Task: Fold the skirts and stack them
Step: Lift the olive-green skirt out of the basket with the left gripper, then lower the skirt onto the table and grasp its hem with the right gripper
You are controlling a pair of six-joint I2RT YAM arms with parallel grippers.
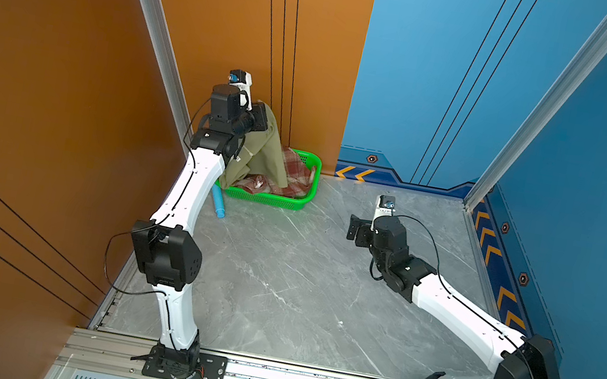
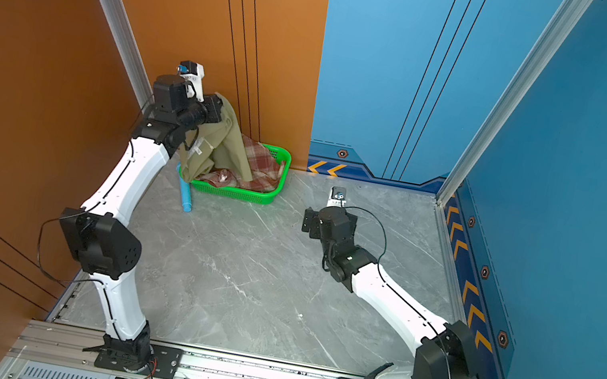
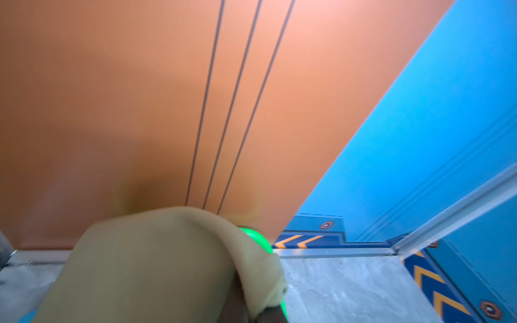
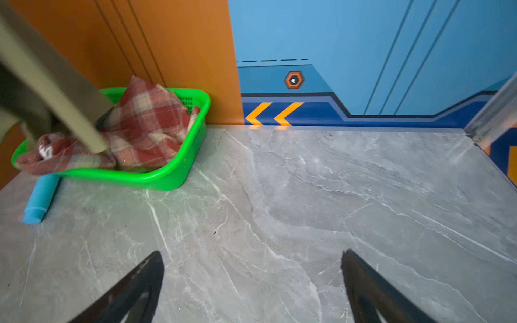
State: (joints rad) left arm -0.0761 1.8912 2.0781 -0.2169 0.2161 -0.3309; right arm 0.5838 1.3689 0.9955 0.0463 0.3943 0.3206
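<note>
The olive skirt (image 1: 267, 152) hangs from the left hand (image 1: 262, 118), raised above the basket (image 1: 270, 199) in the back-left corner of the surface (image 1: 296, 290). Its lower end rests on the plaid skirt (image 1: 297, 177) and drapes down at the basket's left end. The plaid skirt lies crumpled in the basket, with one end spilling over the rim. No third skirt shows in any view; it may lie beneath the plaid.

I judge the task to be at its very start. Nothing is folded or stacked, and no skirt lies on the open surface. The olive one is only partly lifted out. It has yet to be laid flat and folded, the others must follow, and then all must be stacked.

The left hand is clenched on the olive skirt's upper part. In the left wrist view the cloth (image 3: 154, 265) covers the fingers. The right hand (image 4: 251, 253) is spread wide and empty. It hovers over bare surface, well apart from the basket.
</note>
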